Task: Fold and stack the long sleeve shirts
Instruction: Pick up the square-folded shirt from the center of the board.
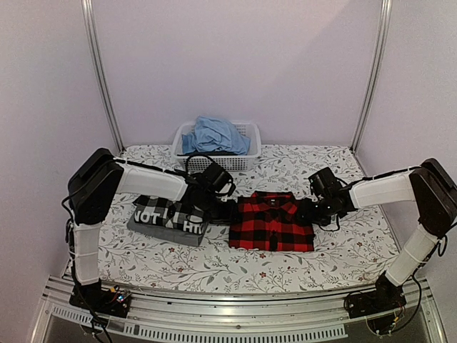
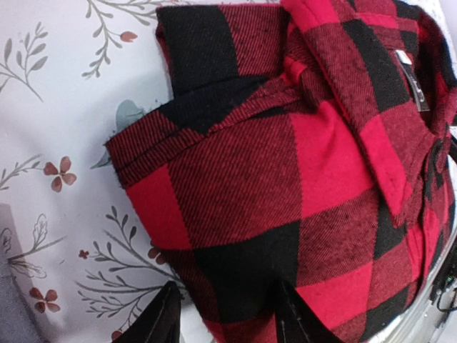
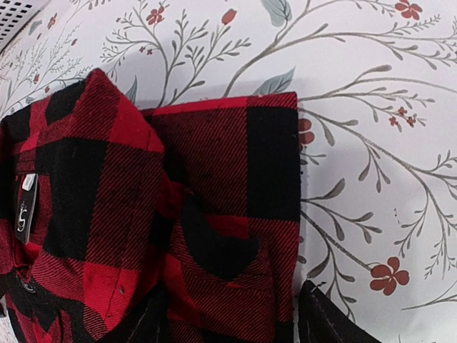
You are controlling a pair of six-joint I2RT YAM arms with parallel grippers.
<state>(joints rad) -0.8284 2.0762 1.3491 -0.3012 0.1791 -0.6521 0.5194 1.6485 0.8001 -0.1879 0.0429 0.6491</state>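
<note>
Red-and-black flannel shirt (image 1: 271, 221) lies folded mid tabletop (image 1: 343, 250), just right of the dark grey lettered shirt (image 1: 168, 220). Left claw (image 2: 227, 318) and right claw (image 3: 232, 321) each sit half open astride opposite side edges; can't tell if pinching. Likely soft, light, floppy, layers slide: grab both folded edges together, low.

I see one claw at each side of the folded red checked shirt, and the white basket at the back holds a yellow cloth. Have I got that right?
Nearly. The cloth in the white basket is blue, not yellow, as the top view shows. The rest stands: the left claw and the right claw are at either side of the folded red checked shirt.
</note>
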